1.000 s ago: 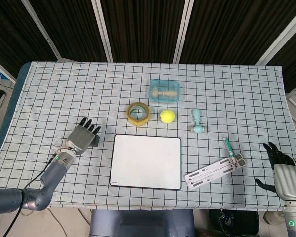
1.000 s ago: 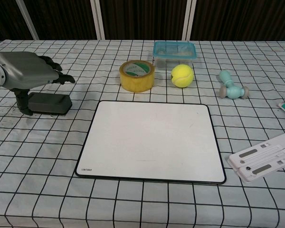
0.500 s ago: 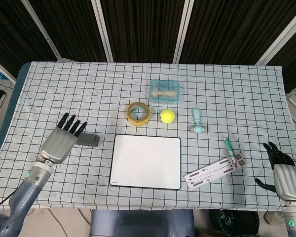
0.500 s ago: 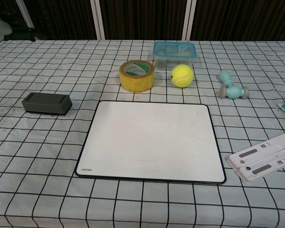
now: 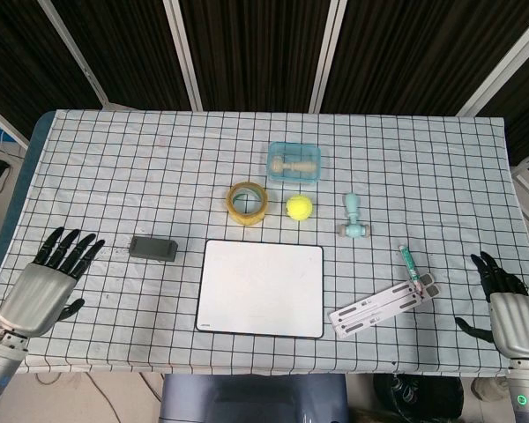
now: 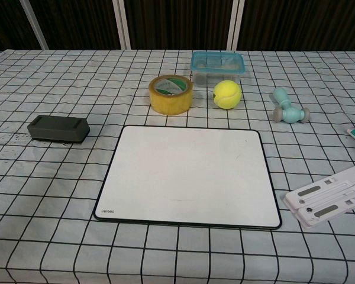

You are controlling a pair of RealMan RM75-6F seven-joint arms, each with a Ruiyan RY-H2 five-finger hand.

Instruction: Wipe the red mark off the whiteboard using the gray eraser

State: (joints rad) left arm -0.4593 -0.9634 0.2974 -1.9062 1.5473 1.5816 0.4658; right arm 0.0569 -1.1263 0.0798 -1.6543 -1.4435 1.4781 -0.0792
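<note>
**A:** Near the left edge of the counter (image 5: 88, 159), where is the gray eraser (image 5: 152, 248) against your robot hand?

**B:** It lies flat on the checked cloth, apart from my left robot hand (image 5: 42, 284). That robot hand sits at the counter's front-left corner, closer to the front edge than the eraser, fingers spread wide and holding nothing. The chest view shows the eraser (image 6: 58, 128) but not the robot hand.

**A:** And the whiteboard (image 5: 261, 288)?

**B:** Just beside the eraser on its right, not touching, near the middle of the front edge. Its surface looks plain white in both views; I cannot make out a red mark on it.

**A:** Your other robot hand?

**B:** My right robot hand (image 5: 506, 310) is at the front-right corner, fingers apart, empty, well away from the eraser.

**A:** Any writing you can read?

**B:** A small dark logo sits at the whiteboard's front-left corner in the chest view, too small for me to read with certainty. The white strip (image 5: 383, 306) by the front-right has gray marks I cannot read either.

**A:** What else is there?

**B:** Toward the far edge from the whiteboard, a roll of yellow tape (image 5: 247, 202), a tennis ball (image 5: 299, 207) and a clear blue box (image 5: 294, 162). A teal dumbbell-shaped toy (image 5: 353, 217) lies to the right, with a green pen (image 5: 409, 262) touching the strip's end.
</note>
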